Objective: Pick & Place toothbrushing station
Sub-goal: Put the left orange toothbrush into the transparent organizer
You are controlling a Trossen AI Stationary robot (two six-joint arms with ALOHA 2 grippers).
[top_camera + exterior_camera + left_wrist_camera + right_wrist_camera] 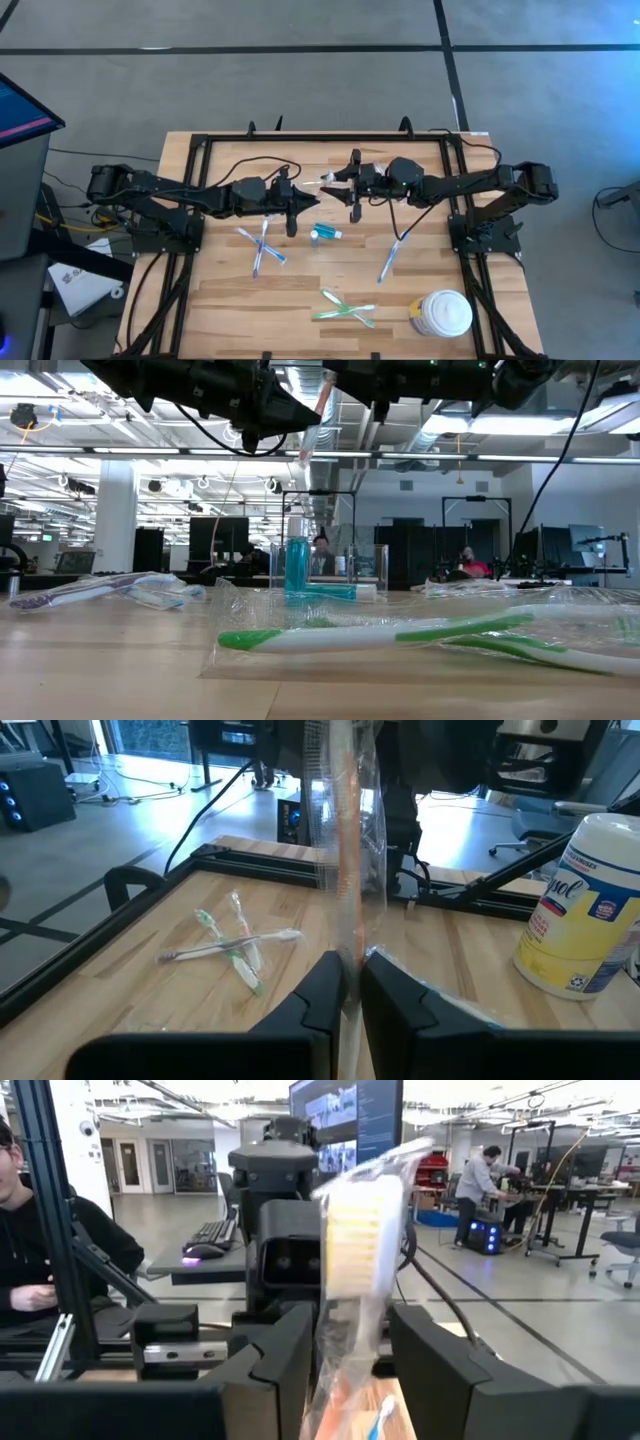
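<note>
Nearest the low camera: green-and-white toothbrush (400,632) in a clear wrapper, flat on the wooden table (300,290), crossed over a second one of the same kind. Farther back, teal tube (330,592) near mid-table; clear holder not made out with any certainty. One purple and one blue toothbrush (260,248) crossed on the left arm's side, one more blue toothbrush (390,262) on the right arm's side, white wipes canister (442,313) at the near right corner.

High above mid-table, wrapped orange toothbrush (345,840) up in the air between both arms. Left gripper (352,970) clamped tight on its handle through the wrapper. Right gripper (355,1330) set around the bristle end, fingers apart on either side, with gaps showing.

Looks like a hand-over in progress. Risks from here, as a judgement:
- Slips out if the left lets go before the right bites; falls among the things below.
- Grabs loose, crinkly film only, not the brush; swings or slides free.
- Pinches the soft bristle end; pivots in the grip.
- Tears the wrapper if both arms pull while clamped.
</note>
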